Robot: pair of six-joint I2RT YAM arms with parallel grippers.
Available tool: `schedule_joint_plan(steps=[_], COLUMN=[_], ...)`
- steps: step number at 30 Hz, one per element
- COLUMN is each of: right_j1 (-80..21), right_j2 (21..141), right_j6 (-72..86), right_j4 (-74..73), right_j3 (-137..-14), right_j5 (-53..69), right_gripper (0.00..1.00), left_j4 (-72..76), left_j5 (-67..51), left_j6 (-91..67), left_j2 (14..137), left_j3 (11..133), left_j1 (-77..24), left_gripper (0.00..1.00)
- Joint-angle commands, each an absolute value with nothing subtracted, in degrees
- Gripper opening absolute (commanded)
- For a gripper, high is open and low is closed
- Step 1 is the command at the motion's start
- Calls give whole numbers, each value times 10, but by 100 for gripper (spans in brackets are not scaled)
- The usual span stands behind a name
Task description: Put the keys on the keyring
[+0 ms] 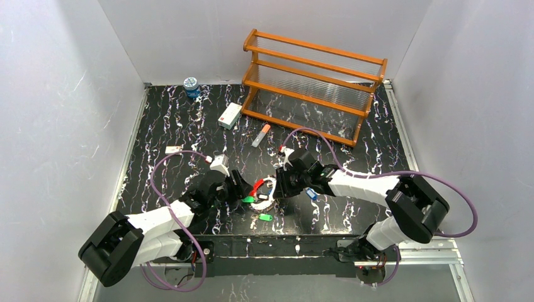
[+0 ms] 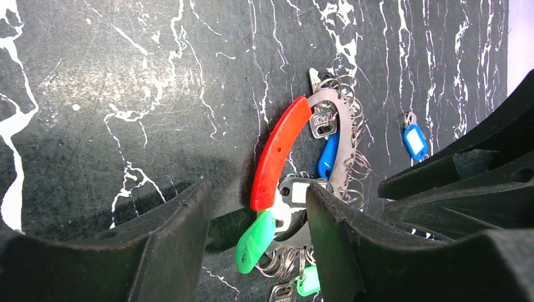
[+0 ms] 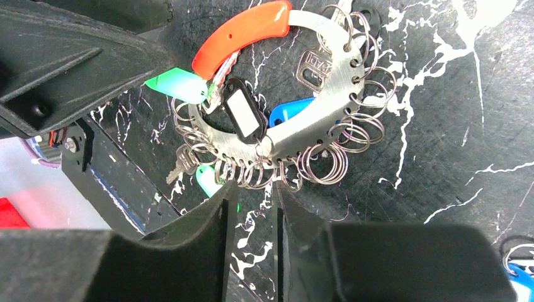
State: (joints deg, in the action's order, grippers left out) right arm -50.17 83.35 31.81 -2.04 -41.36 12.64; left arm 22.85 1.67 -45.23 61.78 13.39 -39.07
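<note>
On the table (image 1: 189, 126), the keyring (image 3: 327, 94) lay between both grippers. The left gripper (image 2: 258, 251) — jaws apart — straddled its red end, arc running lengthwise away; the right gripper (image 3: 252, 207) had jaws narrowly parted at the silver rim — grip indeterminate. A loose blue key (image 1: 311, 194) lay nearer the right arm

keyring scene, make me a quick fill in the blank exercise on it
1. The keyring is a silver plate with a ___ end.
2. It lies ___ the left gripper and the right gripper.
3. In the top view, the loose key tag right of the right gripper is ___.
Missing: red; between; blue.
</note>
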Motion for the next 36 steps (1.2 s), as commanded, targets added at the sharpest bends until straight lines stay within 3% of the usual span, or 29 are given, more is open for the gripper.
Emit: schedule_joint_plan(steps=[1, 15, 24, 28, 36], right_j1=[-503, -503, -502, -502, -496], right_j2=[846, 886, 894, 900, 841], right_j6=[328, 321, 338, 346, 330], right_j4=[-8, -32, -4, 15, 40], right_j3=[-410, -422, -424, -428, -417], right_j5=[138, 130, 175, 188, 188], right_gripper=[33, 31, 16, 15, 39], left_j4=[240, 242, 246, 245, 240], left_j5=[12, 10, 8, 7, 9], left_j6=[-455, -457, -456, -455, -451], left_j2=[619, 625, 630, 630, 623], left_j3=[127, 127, 127, 127, 127], left_j1=[-388, -388, -388, -388, -388], left_gripper=[54, 53, 52, 52, 52])
